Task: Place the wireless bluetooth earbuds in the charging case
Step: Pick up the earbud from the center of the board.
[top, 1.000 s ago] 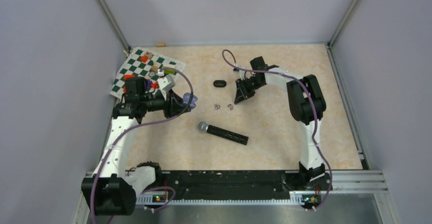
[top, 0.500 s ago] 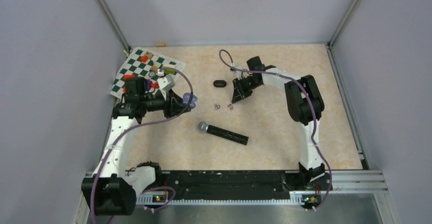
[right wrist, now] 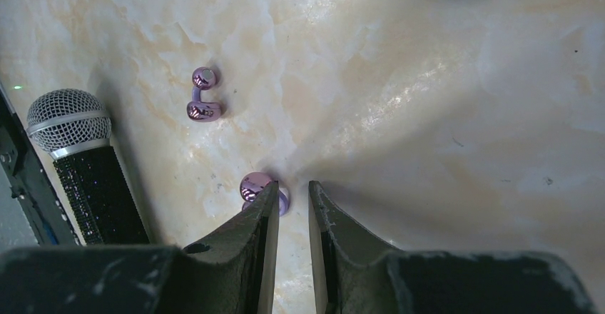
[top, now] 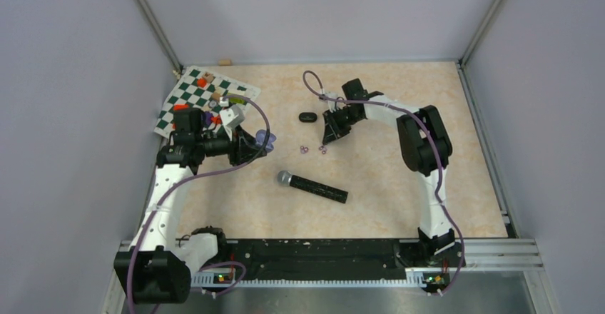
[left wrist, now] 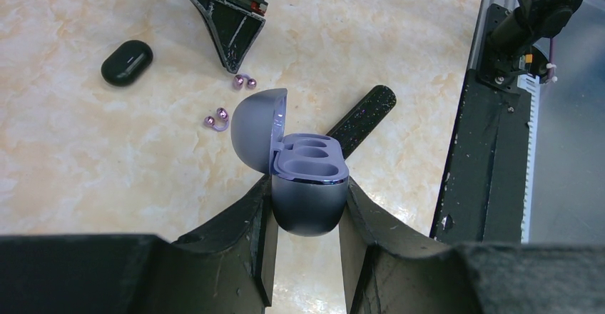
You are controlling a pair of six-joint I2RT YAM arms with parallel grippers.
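1. The left jaws are pinching the purple case (left wrist: 307, 210) by its sides. They hold it above the surface (left wrist: 85, 157) with its lid (left wrist: 257, 130) swung open and both wells in plain sight.
2. The right jaws are down at the surface, only a narrow slit apart, and nothing sits between them.
3. One purple bud (right wrist: 257, 185) lies right at the tip of one right finger (right wrist: 267, 207), which partly hides it. Whether they touch cannot be told.
4. The second purple bud (right wrist: 202, 94) lies on the surface close by, apart from the first and nearer the mic (right wrist: 78, 157).
5. From above, both buds sit between the two arms, well apart from the held case.
6. The mic lies flat, nearer the arm bases than the buds, with its mesh head pointing left.
7. A black case (top: 307, 117) rests shut just beyond the right jaws.
8. A chessboard (top: 192, 96) with small pieces fills the far left corner.
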